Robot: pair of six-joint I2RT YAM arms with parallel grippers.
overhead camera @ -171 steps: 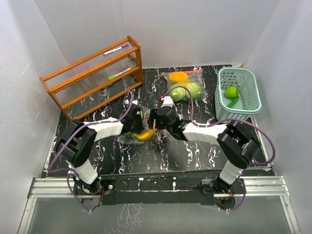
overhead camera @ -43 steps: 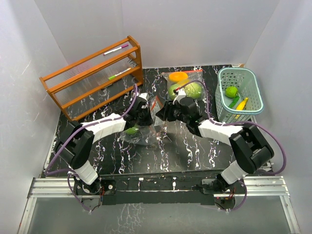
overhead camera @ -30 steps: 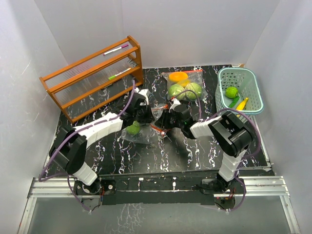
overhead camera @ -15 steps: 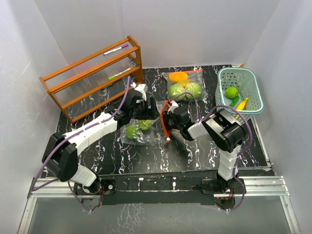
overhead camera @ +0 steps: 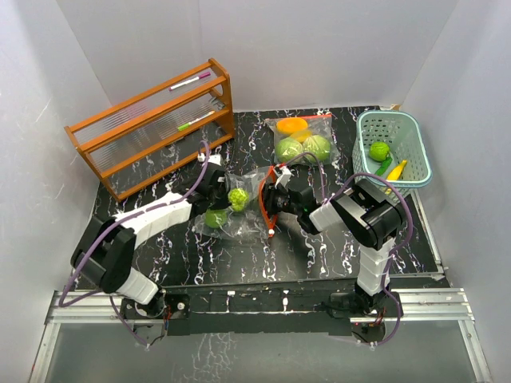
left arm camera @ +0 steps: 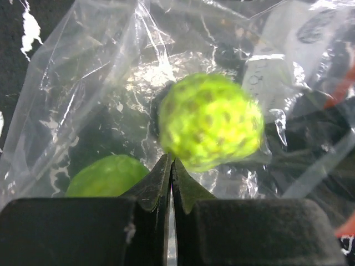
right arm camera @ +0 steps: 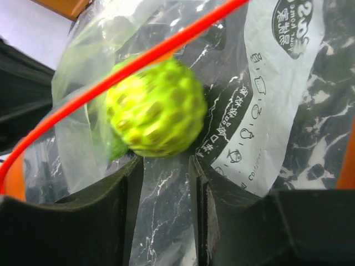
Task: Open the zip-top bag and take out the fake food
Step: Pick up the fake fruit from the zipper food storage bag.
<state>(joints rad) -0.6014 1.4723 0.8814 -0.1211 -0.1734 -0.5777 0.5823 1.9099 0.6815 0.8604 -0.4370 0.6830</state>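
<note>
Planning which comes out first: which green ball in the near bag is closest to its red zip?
The bumpy yellow-green ball; the smooth darker green ball lies farther from the red zip.

Remote view, as I see it: a black counter (overhead camera: 263,255) veined in white, enclosed by plain white walls (overhead camera: 319,48) at the back and on both sides. A wooden rack (overhead camera: 152,132) with ribbed clear panels stands at rear left. An aluminium rail (overhead camera: 80,307) spans the near edge. Light is even and diffuse.
</note>
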